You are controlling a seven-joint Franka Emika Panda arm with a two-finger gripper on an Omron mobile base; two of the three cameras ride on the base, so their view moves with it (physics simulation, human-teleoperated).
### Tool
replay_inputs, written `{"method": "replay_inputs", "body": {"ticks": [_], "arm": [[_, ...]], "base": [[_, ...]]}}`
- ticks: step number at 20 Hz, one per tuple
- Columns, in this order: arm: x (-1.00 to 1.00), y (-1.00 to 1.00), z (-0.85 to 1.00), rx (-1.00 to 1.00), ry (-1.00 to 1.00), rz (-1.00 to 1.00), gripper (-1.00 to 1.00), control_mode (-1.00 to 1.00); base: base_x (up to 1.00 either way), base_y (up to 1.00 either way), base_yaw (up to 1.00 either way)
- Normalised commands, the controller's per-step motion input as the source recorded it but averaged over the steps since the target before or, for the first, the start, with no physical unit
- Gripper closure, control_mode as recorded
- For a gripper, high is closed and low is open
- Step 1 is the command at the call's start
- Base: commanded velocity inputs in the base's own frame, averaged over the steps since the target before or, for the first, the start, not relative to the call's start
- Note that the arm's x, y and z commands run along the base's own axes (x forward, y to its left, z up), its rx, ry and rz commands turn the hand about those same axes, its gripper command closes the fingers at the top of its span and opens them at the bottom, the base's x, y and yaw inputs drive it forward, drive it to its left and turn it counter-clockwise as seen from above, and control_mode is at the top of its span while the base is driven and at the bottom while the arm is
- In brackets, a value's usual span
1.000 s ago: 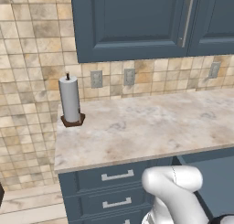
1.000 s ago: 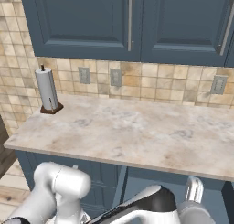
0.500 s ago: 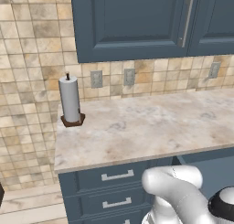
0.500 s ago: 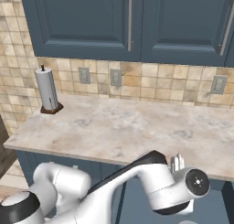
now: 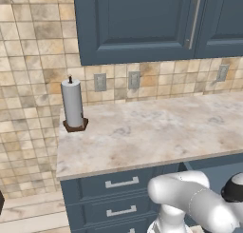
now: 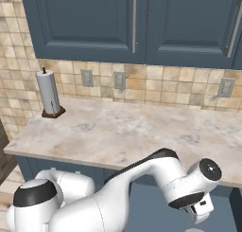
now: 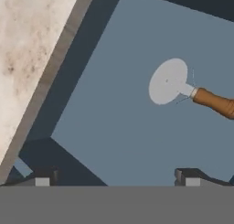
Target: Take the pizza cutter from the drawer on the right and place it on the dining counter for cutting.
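A simulated kitchen. At the left end of a marbled worktop (image 5: 156, 132), close to its back edge by the tan wall tiles, stands a paper towel roll (image 5: 73, 105) upright on a dark base. Navy wall cabinets (image 6: 94, 22) with vertical bar handles hang above. Under the worktop's front edge, on the left, closed navy drawers carry short silver bar handles (image 5: 122, 182).

Further right, the white arm bends down below the worktop's front edge, toward the right side of the base cabinets. The gripper (image 7: 116, 178) points into the open drawer (image 7: 114, 127), whose flat blue-grey floor spreads beneath it. Its two dark fingertips (image 7: 43, 178) stand wide apart and hold nothing.

The pizza cutter (image 7: 187, 88) lies flat on the drawer floor, toward the right edge of the hand view. Its round grey wheel faces up, and its brown handle runs off to the right. It sits apart from the fingertips, ahead of them.

Judging progress: the drawer is already open and the cutter is in sight. Still to do are lowering over the cutter, closing on it, lifting it out, and carrying it to the dining counter.
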Motion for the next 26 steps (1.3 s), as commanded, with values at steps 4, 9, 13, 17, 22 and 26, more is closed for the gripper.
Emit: {"method": "replay_inputs", "body": {"ticks": [4, 9, 13, 17, 22, 26], "arm": [[-0.18, 0.0, -0.26, -0.27, 0.19, 0.34, -1.0, -1.0], [-0.14, 0.0, -0.37, -0.16, 0.11, 0.4, -1.0, -1.0], [0.0, 0.0, -0.35, -0.02, 0.06, 0.41, -1.0, -1.0], [0.0, -0.07, -0.25, -0.02, 0.09, 0.41, -1.0, -1.0], [0.0, -0.04, -0.17, -0.13, 0.17, 0.28, -1.0, -1.0], [-0.09, -0.21, -0.15, -0.17, 0.02, 0.23, -1.0, -1.0]], "base": [[0.0, 0.0, 0.0], [0.0, 0.0, 0.0], [0.0, 0.0, 0.0], [0.0, 0.0, 0.0], [0.0, 0.0, 0.0], [0.0, 0.0, 0.0]]}}
